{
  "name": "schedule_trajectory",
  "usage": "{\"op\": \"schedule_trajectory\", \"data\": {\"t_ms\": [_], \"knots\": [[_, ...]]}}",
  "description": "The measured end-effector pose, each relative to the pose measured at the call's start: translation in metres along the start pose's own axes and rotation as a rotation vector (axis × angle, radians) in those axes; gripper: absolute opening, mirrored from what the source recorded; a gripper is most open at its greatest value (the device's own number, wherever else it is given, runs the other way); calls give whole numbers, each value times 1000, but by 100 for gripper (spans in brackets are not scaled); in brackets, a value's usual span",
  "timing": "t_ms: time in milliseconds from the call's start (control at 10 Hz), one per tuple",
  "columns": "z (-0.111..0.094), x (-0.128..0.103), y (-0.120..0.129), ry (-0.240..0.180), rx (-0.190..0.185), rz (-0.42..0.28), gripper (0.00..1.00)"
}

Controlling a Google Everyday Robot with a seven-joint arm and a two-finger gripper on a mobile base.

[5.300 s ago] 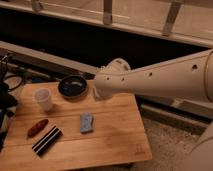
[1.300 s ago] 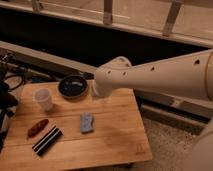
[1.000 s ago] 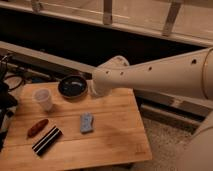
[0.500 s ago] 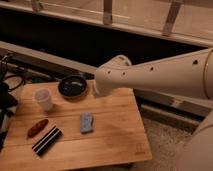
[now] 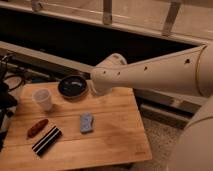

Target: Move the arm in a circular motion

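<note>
The arm (image 5: 150, 75) is thick, cream-white and cylindrical with small dark holes. It reaches in from the right edge towards the left. Its rounded end joint (image 5: 106, 75) hangs above the back edge of the wooden table (image 5: 115, 137), just right of a black bowl (image 5: 73, 86). The gripper is not in view; nothing shows past the rounded joint.
On the table lie a white cup (image 5: 43, 99), a brown oblong item (image 5: 37, 128), a black-and-white striped bar (image 5: 46, 140) and a small blue-grey item (image 5: 86, 122). Dark equipment with cables (image 5: 6, 95) stands at the left. A dark ledge with a railing (image 5: 107, 10) runs behind.
The arm's rounded end has shifted slightly, a little to the left and back, staying above the table's back edge. The things on the table have not moved.
</note>
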Motion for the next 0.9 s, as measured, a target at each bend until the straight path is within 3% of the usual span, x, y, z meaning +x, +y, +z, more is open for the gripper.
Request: {"op": "schedule_trajectory", "data": {"t_ms": [900], "knots": [[3, 10, -2, 52, 44, -41, 0]]}}
